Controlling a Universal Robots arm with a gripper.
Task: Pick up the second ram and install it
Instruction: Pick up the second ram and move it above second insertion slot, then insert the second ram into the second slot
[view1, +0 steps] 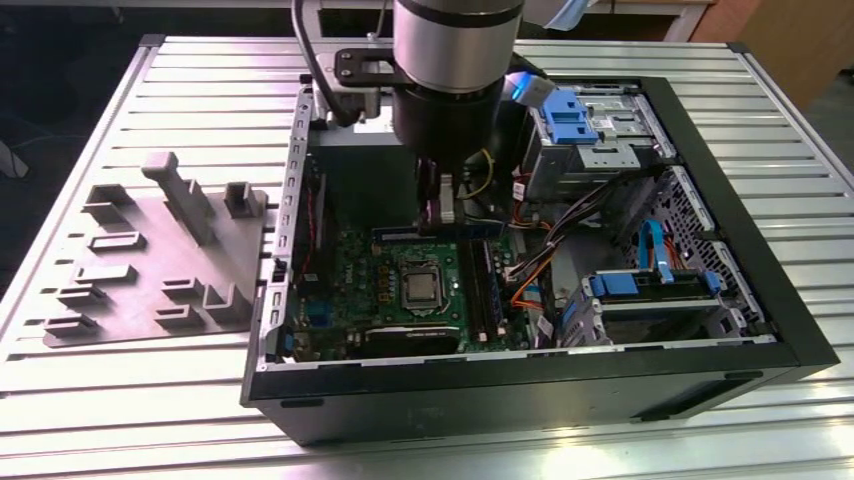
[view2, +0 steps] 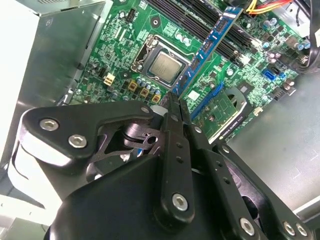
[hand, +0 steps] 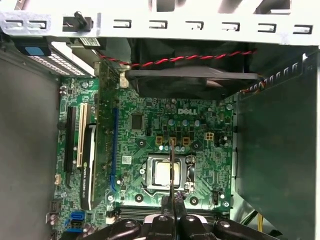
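My gripper (view1: 438, 224) hangs inside the open computer case, above the green motherboard (view1: 360, 275). Its fingers (view2: 173, 107) are shut on the middle of the second ram (view2: 207, 45), a thin blue strip with small black chips. The ram (view1: 398, 232) sticks out level on both sides of the fingertips, toward the exterior view's left and right. In the first wrist view I see it edge-on as a thin line (hand: 172, 165) over the bare processor (hand: 162, 172). It floats clear of the board. The long dark memory slots (view2: 192, 17) lie beside it, near the gripper (hand: 172, 202).
The black case wall (view1: 534, 375) rings the work area. A fan (hand: 190, 75), a grey power supply wall (hand: 275, 150) and an upright expansion card (hand: 97, 150) border the board. Blue drive cages (view1: 601, 110) and orange cables (view1: 527, 272) crowd the exterior view's right. A grey fixture tray (view1: 147, 260) lies outside.
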